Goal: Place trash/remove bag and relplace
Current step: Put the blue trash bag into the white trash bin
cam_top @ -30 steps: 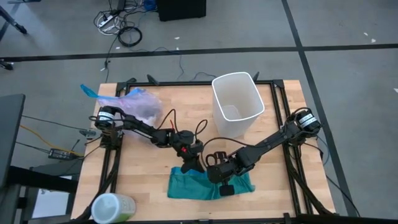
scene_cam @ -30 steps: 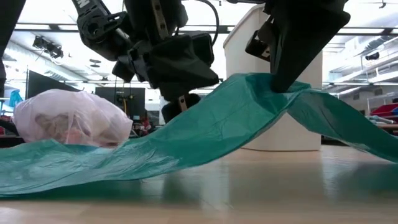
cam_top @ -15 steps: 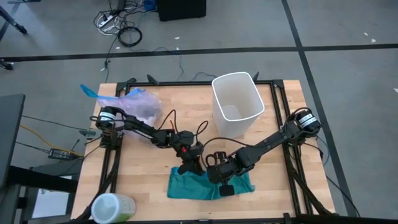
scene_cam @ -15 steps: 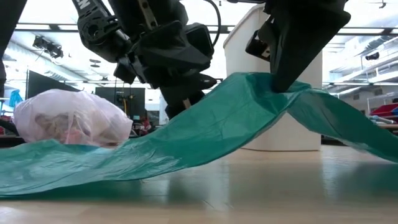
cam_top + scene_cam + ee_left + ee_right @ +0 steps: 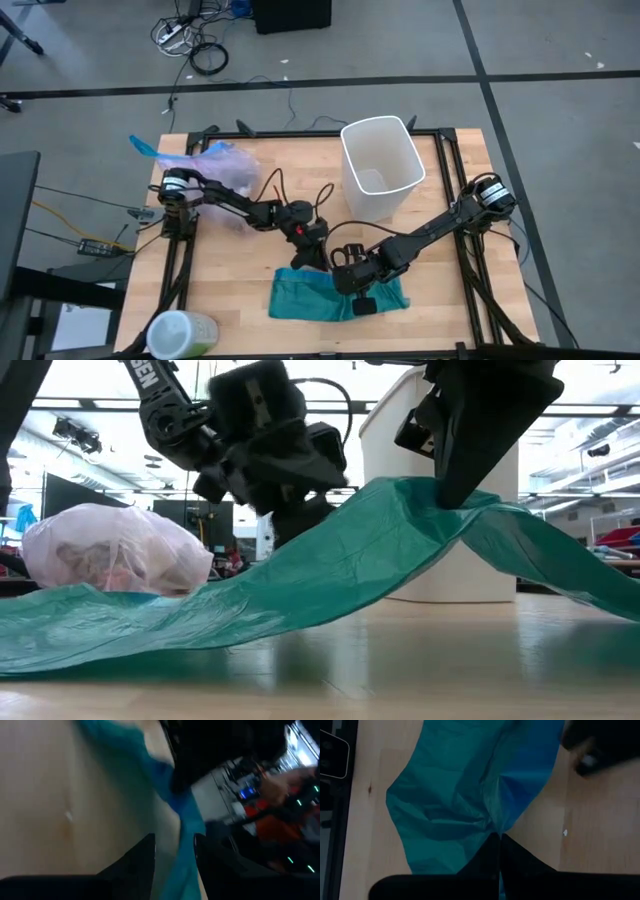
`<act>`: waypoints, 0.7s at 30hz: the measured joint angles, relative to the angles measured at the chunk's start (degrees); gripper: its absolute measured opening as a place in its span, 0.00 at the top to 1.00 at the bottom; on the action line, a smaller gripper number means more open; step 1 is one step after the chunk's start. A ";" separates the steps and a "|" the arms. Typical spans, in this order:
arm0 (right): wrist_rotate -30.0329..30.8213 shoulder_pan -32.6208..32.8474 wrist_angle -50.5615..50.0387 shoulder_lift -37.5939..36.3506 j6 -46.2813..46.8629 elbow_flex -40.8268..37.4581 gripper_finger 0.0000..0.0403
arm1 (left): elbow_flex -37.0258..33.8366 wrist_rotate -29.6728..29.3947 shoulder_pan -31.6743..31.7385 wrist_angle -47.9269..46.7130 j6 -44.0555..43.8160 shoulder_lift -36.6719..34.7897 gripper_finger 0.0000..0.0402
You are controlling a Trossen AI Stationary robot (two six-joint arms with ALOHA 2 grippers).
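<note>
Teal-green bag [image 5: 335, 298] pinched up off the table by the right gripper [image 5: 499, 839] — long axis running across the near edge.
The left gripper [image 5: 310, 252] hangs just beyond the bag's far edge, fingers apart and empty, and is the nearer arm; a second ago it sat about as high, shut. The tied pink liner [image 5: 222, 165] with the trash lies far-left; the white bin [image 5: 380, 165] stands unlined.

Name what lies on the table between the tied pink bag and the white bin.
Only bare wooden table lies between the pink bag and white bin, seen in the high view.
</note>
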 joint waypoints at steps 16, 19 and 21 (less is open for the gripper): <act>0.33 -0.22 0.06 0.00 -0.18 0.00 1.00 | 0.70 2.16 -3.28 3.43 -1.19 3.06 0.64; 0.70 -0.22 0.24 0.00 0.13 0.00 1.00 | 2.93 2.18 -4.44 5.19 -3.11 5.98 0.64; 1.34 -0.20 0.28 0.00 0.28 0.00 1.00 | 4.39 3.11 -4.83 4.92 -3.85 7.61 0.66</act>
